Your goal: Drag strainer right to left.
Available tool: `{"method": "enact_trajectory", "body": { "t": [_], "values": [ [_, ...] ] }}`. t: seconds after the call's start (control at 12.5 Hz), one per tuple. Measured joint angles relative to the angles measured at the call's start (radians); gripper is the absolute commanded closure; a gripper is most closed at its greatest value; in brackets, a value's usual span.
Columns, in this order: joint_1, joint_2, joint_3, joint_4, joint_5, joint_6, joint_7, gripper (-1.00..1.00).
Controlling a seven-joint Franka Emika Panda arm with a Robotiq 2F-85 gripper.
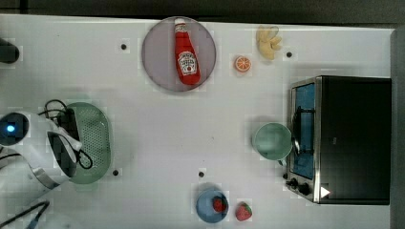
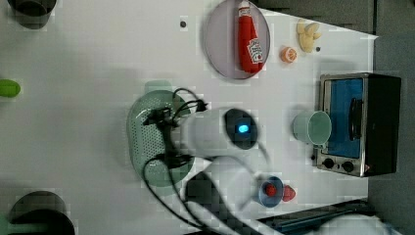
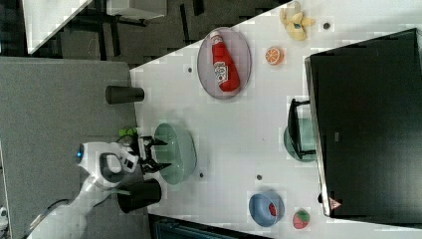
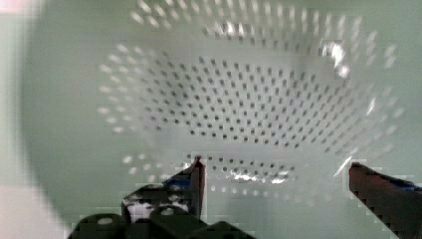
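At the top view's left end of the white table (image 1: 157, 133), the black two-fingered gripper (image 3: 153, 155) hangs wide open, holding nothing, over the pale mint-green oval plastic strainer (image 1: 98, 138), probably because the drag is finished. Farther along, a red plastic ketchup bottle (image 1: 186, 52) lies on a grey round plate (image 1: 155, 57), its label unreadable.

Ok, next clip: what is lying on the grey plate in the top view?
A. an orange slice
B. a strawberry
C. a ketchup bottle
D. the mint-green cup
C: the red ketchup bottle lies flat on the grey plate, while the orange slice sits on the table beside the plate and the mint-green cup stands in front of the toaster oven.
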Motion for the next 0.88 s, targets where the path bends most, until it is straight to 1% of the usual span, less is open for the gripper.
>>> {"method": "enact_trajectory", "body": {
  "t": [0.08, 0.24, 0.32, 0.48, 0.56, 0.64, 0.8, 0.88],
  "values": [
    [0.005, -0.064, -0.036, -0.008, 0.007, -0.053, -0.070, -1.00],
    [0.006, -0.203, -0.124, -0.010, -0.039, -0.170, -0.237, -1.00],
    [-0.003, -0.276, -0.172, -0.004, -0.060, -0.201, -0.330, -1.00],
    [-0.012, -0.431, -0.304, 0.013, -0.087, -0.260, -0.534, -1.00],
    [-0.013, -0.491, -0.385, 0.053, -0.108, -0.333, -0.627, -1.00],
    [-0.026, -0.537, -0.458, 0.102, -0.131, -0.407, -0.710, -1.00],
    [-0.053, -0.637, -0.606, 0.135, -0.188, -0.498, -0.899, -1.00],
    [-0.080, -0.678, -0.669, 0.141, -0.202, -0.553, -0.996, -1.00]
  ]
}}
